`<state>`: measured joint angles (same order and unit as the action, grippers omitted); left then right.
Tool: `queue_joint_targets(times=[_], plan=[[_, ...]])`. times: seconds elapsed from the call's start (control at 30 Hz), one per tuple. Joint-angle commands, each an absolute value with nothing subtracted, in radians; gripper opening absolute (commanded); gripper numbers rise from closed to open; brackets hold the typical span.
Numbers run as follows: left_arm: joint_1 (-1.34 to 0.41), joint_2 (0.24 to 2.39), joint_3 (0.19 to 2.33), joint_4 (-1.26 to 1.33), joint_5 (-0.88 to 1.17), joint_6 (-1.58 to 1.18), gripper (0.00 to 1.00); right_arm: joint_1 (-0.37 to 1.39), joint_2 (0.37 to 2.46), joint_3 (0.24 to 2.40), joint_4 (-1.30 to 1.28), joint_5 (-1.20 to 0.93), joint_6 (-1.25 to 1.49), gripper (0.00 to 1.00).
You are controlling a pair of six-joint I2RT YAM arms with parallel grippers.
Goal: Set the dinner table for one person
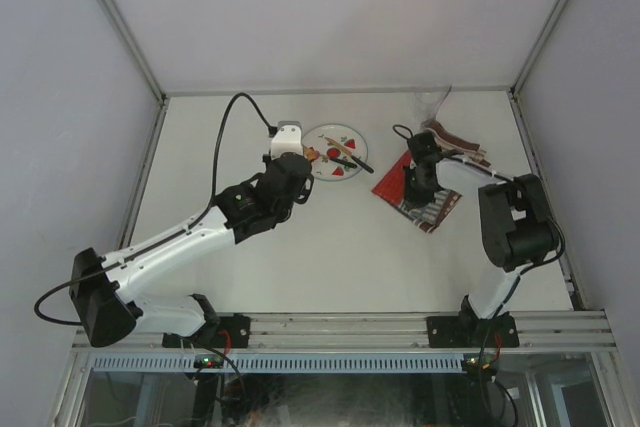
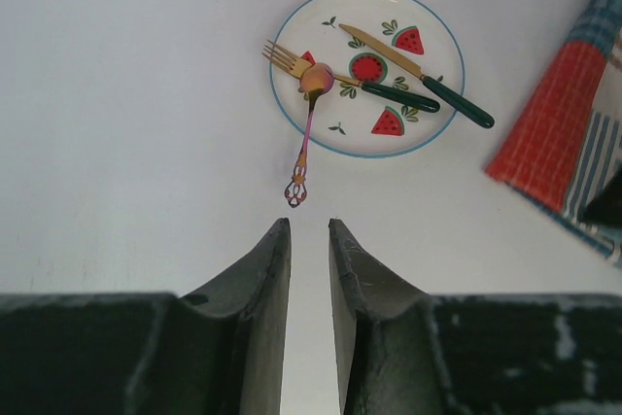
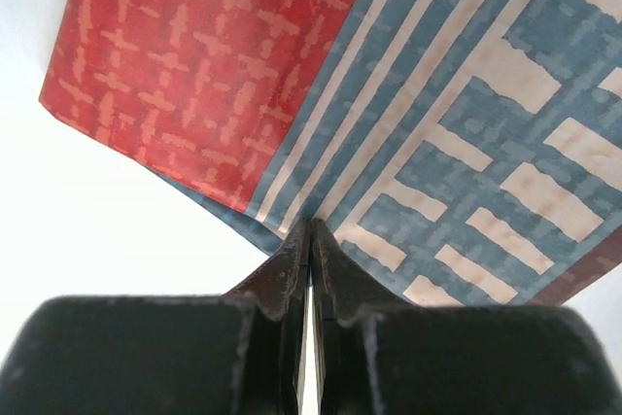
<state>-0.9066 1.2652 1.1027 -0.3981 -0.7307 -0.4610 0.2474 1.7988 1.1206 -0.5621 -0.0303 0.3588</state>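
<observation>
Slippage is my worry: my right hand, pinched shut on the placemat edge, could drag it crooked across the bench spread beneath everything, while my left hand, narrowly parted and empty, might nudge the spoon.

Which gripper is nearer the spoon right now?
Left. The left gripper hangs open just short of the spoon's handle end; the right gripper is shut on the placemat, beyond the plate.
</observation>
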Motion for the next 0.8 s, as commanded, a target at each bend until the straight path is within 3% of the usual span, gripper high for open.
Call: queue_joint_targets(times=[0.0,0.3,0.5,0.57,0.63,0.67,0.7,0.77], plan=[[-0.899,1.281,1.112,-0.363,-0.706,-0.470,0.26,0.373,1.666,0.994,-0.660,-0.054,0.417,0.00],[-0.900,1.286,1.070,-0.356,-0.684,-0.519,0.22,0.793,1.391,0.755,-0.661,-0.050,0.687,0.00],[-0.921,1.243,1.007,-0.311,-0.667,-0.522,0.19,1.007,1.270,0.810,-0.837,0.253,0.822,0.01],[-0.934,1.251,0.986,-0.276,-0.639,-0.519,0.17,0.988,1.241,0.840,-0.865,0.341,0.823,0.21],[-0.958,1.282,0.986,-0.249,-0.590,-0.522,0.08,0.935,1.225,0.865,-0.859,0.367,0.789,0.46],[-0.976,1.308,0.987,-0.226,-0.563,-0.522,0.04,0.906,1.220,0.881,-0.861,0.382,0.776,0.66],[-0.995,1.340,0.992,-0.200,-0.539,-0.519,0.01,0.872,1.220,0.892,-0.867,0.410,0.765,0.75],[-1.033,1.451,1.020,-0.160,-0.506,-0.507,0.00,0.790,1.229,0.910,-0.899,0.464,0.761,0.81]])
